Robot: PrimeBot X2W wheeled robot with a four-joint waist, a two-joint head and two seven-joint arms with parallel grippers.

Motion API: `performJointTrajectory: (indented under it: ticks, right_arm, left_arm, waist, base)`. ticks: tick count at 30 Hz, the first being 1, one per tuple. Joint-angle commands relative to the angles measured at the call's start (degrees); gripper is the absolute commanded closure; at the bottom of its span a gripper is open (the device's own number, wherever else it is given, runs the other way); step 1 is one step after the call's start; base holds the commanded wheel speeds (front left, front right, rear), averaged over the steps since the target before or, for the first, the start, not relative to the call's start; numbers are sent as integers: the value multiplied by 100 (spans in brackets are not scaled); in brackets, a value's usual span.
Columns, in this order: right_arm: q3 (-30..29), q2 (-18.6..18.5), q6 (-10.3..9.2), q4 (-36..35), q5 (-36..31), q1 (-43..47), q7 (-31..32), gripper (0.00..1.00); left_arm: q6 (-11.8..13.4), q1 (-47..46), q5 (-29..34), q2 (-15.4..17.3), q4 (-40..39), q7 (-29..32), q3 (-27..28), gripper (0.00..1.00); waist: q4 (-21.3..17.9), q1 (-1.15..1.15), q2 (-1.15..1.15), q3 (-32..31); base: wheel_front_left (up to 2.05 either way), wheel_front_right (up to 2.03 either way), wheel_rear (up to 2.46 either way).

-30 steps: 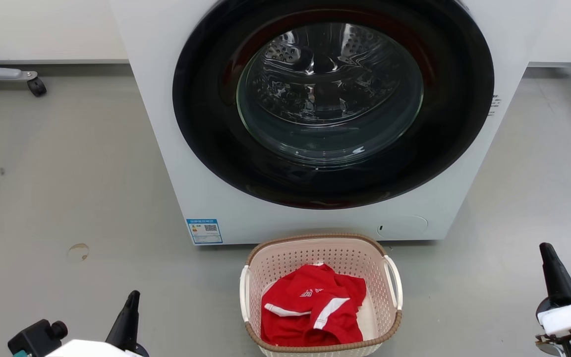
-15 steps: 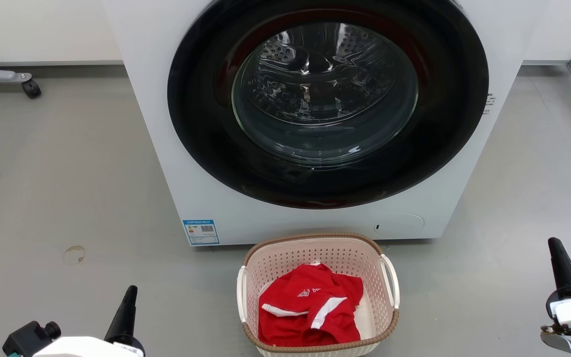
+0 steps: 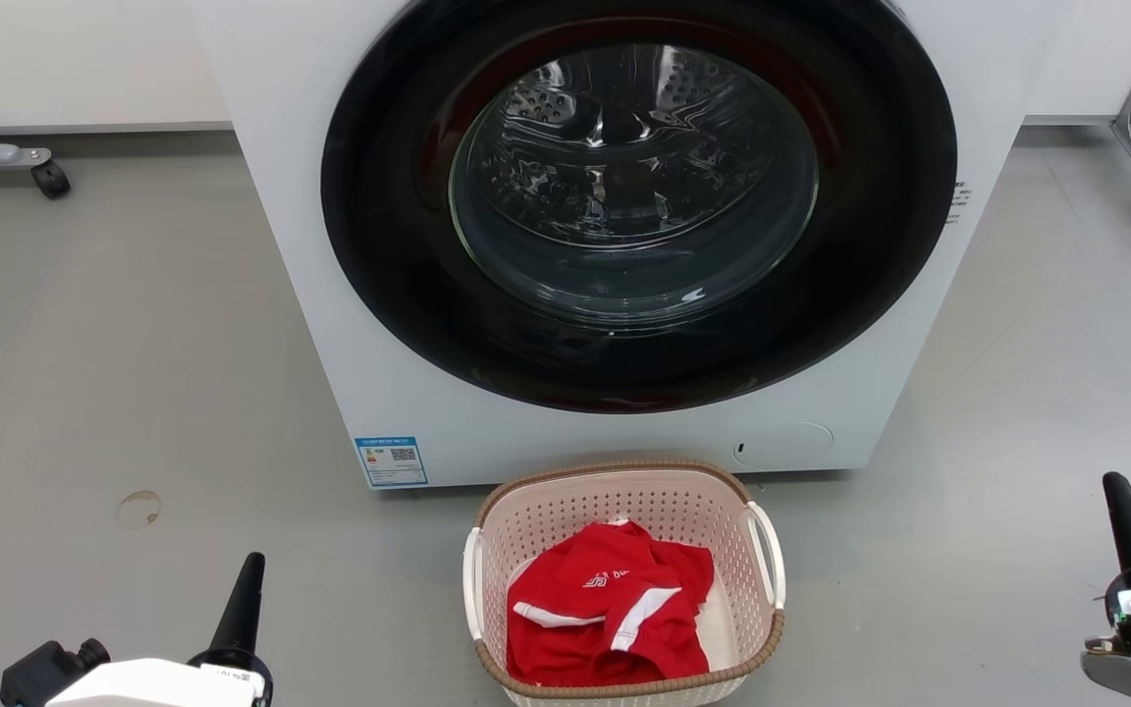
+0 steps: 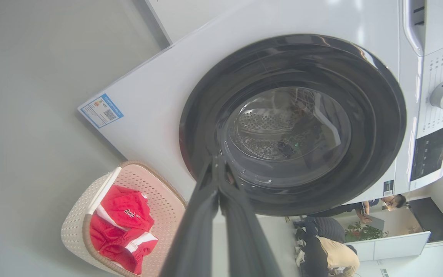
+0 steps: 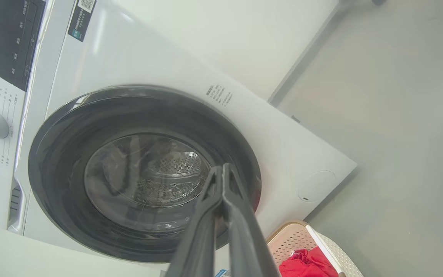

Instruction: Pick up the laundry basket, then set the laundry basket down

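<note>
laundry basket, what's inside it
Inside the laundry basket lies a crumpled red garment with white stripes, covering most of its bottom. Whether anything lies under the cloth cannot be seen.

The head camera looks down on the big white washing machine [image 3: 575, 447]; both low wrist cameras share it, tilted.

Cream basket [image 3: 565, 516], dotted all over with holes, brown woven rim [image 3: 615, 467], white handles [image 3: 471, 584]. Red shirt [image 3: 615, 599], white stripes. White washer [image 3: 291, 245], glossy black door [image 3: 880, 226], blue label [image 3: 391, 461]. Plain grey floor [image 3: 114, 353].
</note>
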Motion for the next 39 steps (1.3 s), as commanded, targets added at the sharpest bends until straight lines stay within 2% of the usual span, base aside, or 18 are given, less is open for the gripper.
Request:
performJointTrajectory:
  ticks: [1, 34, 39]
  right_arm:
    - [13, -129, -10, -118, 113, -353, 67, 100]
    - [-541, 45, -15, -35, 1729, -492, 621, 100]
    - [-548, 49, -15, -34, 1724, -493, 626, 100]
  left_arm:
    - [-72, -337, -109, 54, -90, 16, 192, 100]
    - [-513, -778, -1962, -319, 506, 106, 756, 100]
    - [-513, -778, -1955, -325, 507, 113, 764, 100]
  waist:
    - [-2, 0, 0, 0]
    - [-153, 0, 0, 12]
    - [-153, 0, 0, 12]
  base:
    - [0, 0, 0]
    - [0, 0, 0]
    - [0, 0, 0]
